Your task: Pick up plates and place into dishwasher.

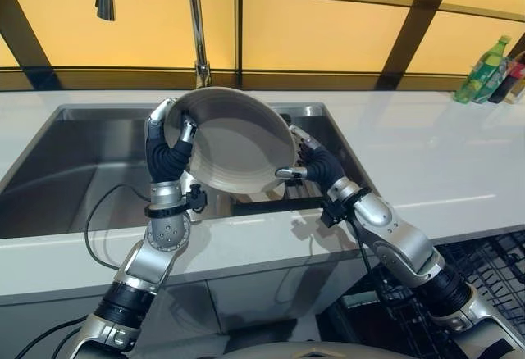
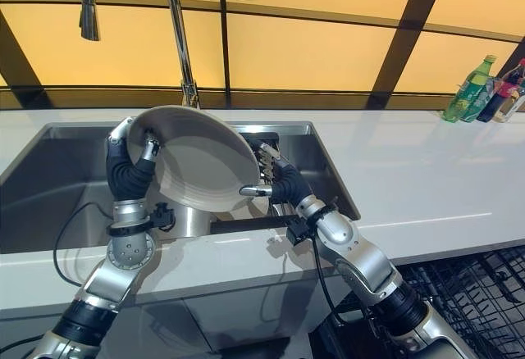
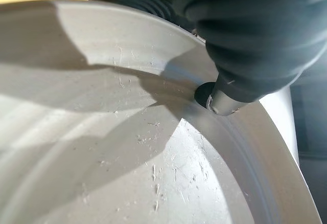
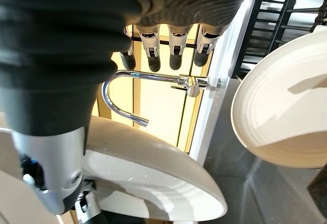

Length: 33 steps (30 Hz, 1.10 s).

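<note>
1. Left hand (image 1: 168, 150) grips plate (image 1: 238, 142) at its left rim, thumb curled over inner face, fingers behind.
2. Right hand (image 2: 275, 180) at plate's lower-right edge, fingers straight, thumb sticking out; no grip.
3. Plate up over sink (image 1: 74, 170), w/ faucet (image 1: 195, 23) close behind, bottles (image 1: 490, 70) far right on counter (image 1: 426, 154), dishwasher rack (image 1: 492, 273) lower right.
4. Plate tilted near upright, hollow face twd robot.

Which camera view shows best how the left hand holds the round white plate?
The left eye view: the left hand pinches the rim of the round white plate, tilted above the steel sink. The right eye view shows the same. The left wrist view shows a thumb tip on the rim from close. The right wrist view shows the plate's underside.
</note>
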{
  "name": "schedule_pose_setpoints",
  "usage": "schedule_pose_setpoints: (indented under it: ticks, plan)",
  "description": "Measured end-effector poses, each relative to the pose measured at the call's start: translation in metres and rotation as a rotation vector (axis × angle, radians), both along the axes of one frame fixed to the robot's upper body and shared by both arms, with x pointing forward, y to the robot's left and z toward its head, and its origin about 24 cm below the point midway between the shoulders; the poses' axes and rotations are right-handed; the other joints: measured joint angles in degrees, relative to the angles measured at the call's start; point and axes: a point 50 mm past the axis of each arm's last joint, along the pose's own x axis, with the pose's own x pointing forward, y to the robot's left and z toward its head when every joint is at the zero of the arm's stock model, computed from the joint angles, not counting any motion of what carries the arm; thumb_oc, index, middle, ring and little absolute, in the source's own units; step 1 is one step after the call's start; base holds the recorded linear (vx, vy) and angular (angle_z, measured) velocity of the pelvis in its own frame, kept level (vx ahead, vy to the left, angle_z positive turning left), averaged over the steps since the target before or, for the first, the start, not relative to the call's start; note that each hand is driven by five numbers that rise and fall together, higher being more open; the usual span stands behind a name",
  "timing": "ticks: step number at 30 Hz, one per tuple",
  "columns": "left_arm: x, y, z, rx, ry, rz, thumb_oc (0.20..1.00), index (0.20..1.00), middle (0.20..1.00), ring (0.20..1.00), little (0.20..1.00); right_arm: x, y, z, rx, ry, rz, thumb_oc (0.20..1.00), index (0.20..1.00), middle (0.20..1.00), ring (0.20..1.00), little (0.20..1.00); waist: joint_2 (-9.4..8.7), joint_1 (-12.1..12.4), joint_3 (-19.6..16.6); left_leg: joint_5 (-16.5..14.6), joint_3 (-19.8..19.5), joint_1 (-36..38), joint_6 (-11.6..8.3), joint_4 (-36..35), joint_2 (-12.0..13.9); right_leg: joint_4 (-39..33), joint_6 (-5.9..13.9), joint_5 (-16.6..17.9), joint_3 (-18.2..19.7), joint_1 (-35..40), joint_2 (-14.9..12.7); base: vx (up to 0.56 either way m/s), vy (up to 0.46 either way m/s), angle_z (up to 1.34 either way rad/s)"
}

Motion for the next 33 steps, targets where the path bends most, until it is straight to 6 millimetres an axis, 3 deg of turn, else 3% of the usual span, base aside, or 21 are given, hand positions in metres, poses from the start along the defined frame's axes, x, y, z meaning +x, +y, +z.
schedule_pose_setpoints:
  ticks: [4, 8, 19, 24, 33]
  plan:
    - [-0.002, 0.000, 0.003, 0.075, -0.047, 0.031, 0.200, 0.200, 0.200, 0.200, 0.200, 0.002, -0.005, 0.001, -0.009, -0.013, -0.031, 1.000, 1.000, 1.000, 1.000, 1.000, 0.47, -0.03, 0.50, -0.01, 0.02, -0.01, -0.01, -0.01, 0.07, 0.00, -0.04, -0.03, -0.04, 0.01, 0.05, 0.00, 0.000, 0.00]
    - [-0.004, 0.000, 0.004, 0.116, -0.081, 0.066, 0.200, 0.200, 0.200, 0.200, 0.200, 0.006, -0.022, 0.007, 0.005, -0.045, -0.113, 1.000, 1.000, 1.000, 1.000, 1.000, 1.07, -0.15, 1.01, -0.05, 0.07, 0.03, -0.05, -0.02, 0.27, 0.00, -0.12, -0.09, -0.06, 0.03, 0.25, 0.00, 0.000, 0.00]
    - [-0.013, 0.040, 0.025, 0.176, -0.196, 0.254, 0.200, 0.200, 0.200, 0.200, 0.200, -0.004, -0.084, -0.008, 0.011, -0.013, -0.400, 1.000, 1.000, 1.000, 1.000, 1.000, 1.71, -1.74, 1.28, -0.24, 0.26, 0.11, -0.30, -0.23, 0.55, -0.01, -0.21, -0.29, -0.02, 0.03, 0.50, 0.00, 0.002, 0.00]
    - [-0.013, 0.039, 0.026, 0.170, -0.202, 0.250, 0.200, 0.200, 0.200, 0.200, 0.200, -0.004, -0.079, -0.009, 0.008, -0.013, -0.366, 1.000, 1.000, 1.000, 1.000, 1.000, 2.33, -1.58, 1.19, -0.24, 0.22, 0.12, -0.30, -0.12, 0.56, -0.01, -0.21, -0.29, -0.01, 0.05, 0.53, 0.00, 0.000, 0.00]
    - [-0.011, 0.022, 0.017, 0.188, -0.153, 0.162, 0.200, 0.200, 0.200, 0.200, 0.200, 0.004, -0.038, 0.004, -0.003, -0.062, -0.180, 1.000, 1.000, 1.000, 1.000, 1.000, 2.37, -1.32, 1.13, -0.19, -0.06, 0.26, -0.35, -0.01, 0.56, 0.00, -0.22, -0.27, -0.11, 0.32, 0.53, 0.00, 0.000, 0.00]
